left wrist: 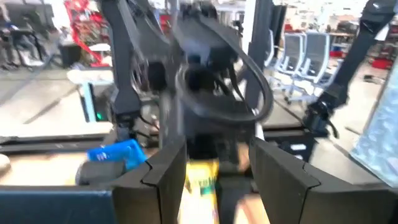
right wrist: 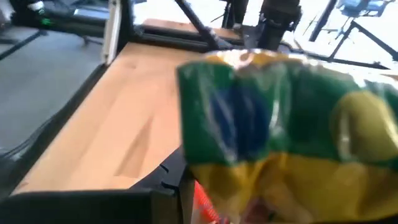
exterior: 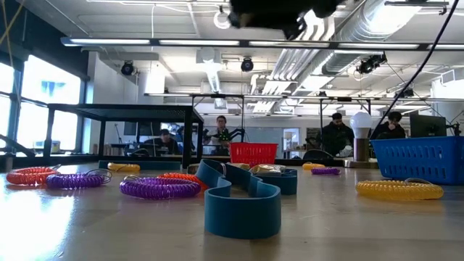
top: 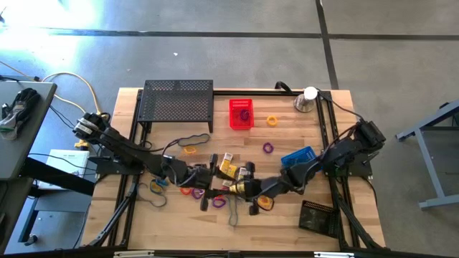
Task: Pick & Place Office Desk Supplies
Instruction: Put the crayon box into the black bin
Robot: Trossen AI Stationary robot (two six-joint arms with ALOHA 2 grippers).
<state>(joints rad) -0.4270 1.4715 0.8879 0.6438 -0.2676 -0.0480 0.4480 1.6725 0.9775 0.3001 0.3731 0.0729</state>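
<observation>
Yellow packaging fills my right wrist view: my right tool (top: 247,188) is closed partway on a small yellow-and-green packet (right wrist: 273,124), held up off the table (top: 301,172) toward the middle of its front edge. My left tool (top: 208,179) sits just beside it, fingers (left wrist: 163,174) part open with the packet showing between them, facing the same packet (left wrist: 200,180) from the other side. A second small yellow box (top: 228,166) lies on the wood just behind where the two tools meet.

This looks to me like a hand-over or a release at close quarters, so the thing to do well is keep the two tools from knocking each other. I would hold the right grip firm until the packet is settled, and keep the left fingers part open and level so they do not catch its crinkly wrap.

Loose coils lie around us: an orange coil (top: 264,203) below my right arm, a purple coil (top: 268,148) and a yellow coil (top: 272,120) further back. The red basket (top: 241,113) near the back edge and the blue basket (top: 298,157) toward the right edge seem the likely drop spots. I would lift clear of the coils before swinging.
</observation>
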